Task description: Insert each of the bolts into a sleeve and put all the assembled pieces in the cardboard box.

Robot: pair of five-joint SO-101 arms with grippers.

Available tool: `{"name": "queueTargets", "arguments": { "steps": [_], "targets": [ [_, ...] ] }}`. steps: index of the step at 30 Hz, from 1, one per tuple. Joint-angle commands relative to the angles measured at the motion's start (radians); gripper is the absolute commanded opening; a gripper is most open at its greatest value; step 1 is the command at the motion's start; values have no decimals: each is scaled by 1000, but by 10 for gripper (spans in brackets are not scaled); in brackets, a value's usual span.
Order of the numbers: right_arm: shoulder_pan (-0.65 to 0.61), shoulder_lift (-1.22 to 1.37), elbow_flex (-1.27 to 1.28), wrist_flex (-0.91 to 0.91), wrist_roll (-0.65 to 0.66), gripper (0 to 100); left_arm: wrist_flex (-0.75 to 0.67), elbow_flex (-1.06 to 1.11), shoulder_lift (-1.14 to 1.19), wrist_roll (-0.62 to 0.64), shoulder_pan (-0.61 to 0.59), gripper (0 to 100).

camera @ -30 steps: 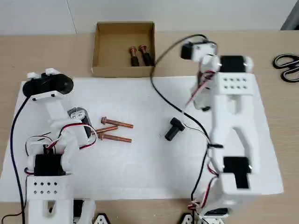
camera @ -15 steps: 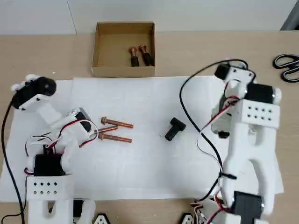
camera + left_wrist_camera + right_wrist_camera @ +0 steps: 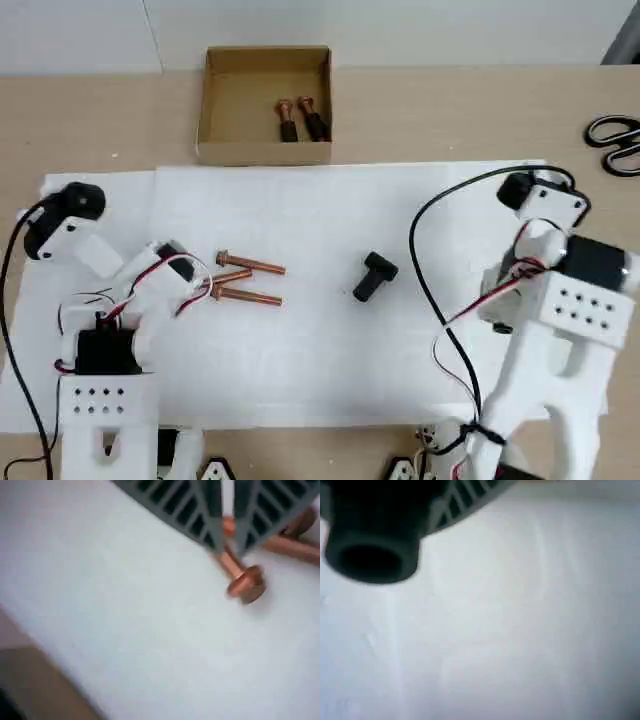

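High view: you see the open brown cardboard box [image 3: 240, 95] on the table's far side, just off the white foam mat [image 3: 330, 370]. Inside it lie two assembled pieces [image 3: 298, 119], copper bolts pushed into black sleeves, side by side. Three loose copper bolts [image 3: 232, 277] lie close together on the mat's left part. A black plastic sleeve [image 3: 373, 277] lies near mid-mat, well apart from them. You see the left gripper [image 3: 203, 285] down at the bolts' head ends. The right arm [image 3: 560, 300] stands over the mat's right edge. Black-handled scissors [image 3: 615, 140] lie on the bare wooden table [image 3: 100, 110], far right.

Left wrist view: the left gripper [image 3: 228, 544] sits right over the shaft of one bolt, and the bolt's flanged head [image 3: 245, 584] rests on the mat. You cannot tell whether it pinches that shaft or only straddles it. More bolts lie just behind.

Right wrist view: the right gripper [image 3: 420, 515] pinches a second black sleeve [image 3: 370, 550]. Its open bore faces you, and it is held up off the mat.
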Motion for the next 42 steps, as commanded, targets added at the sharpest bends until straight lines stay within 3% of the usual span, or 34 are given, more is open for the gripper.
{"name": "queueTargets", "arguments": {
  "steps": [1,10,13,25,42],
  "targets": [
    [50,-68,8,15,49,4,114,-117,103,-20,-5,7],
    [73,-93,57,15,80,4,552,-782,502,-18,2,7],
    [73,-90,57,15,77,4,621,-924,585,-18,6,7],
    [73,-88,57,15,77,4,620,-843,763,-20,150,7],
    [76,-88,57,15,80,4,620,-835,982,-52,166,8]
  ]
}}
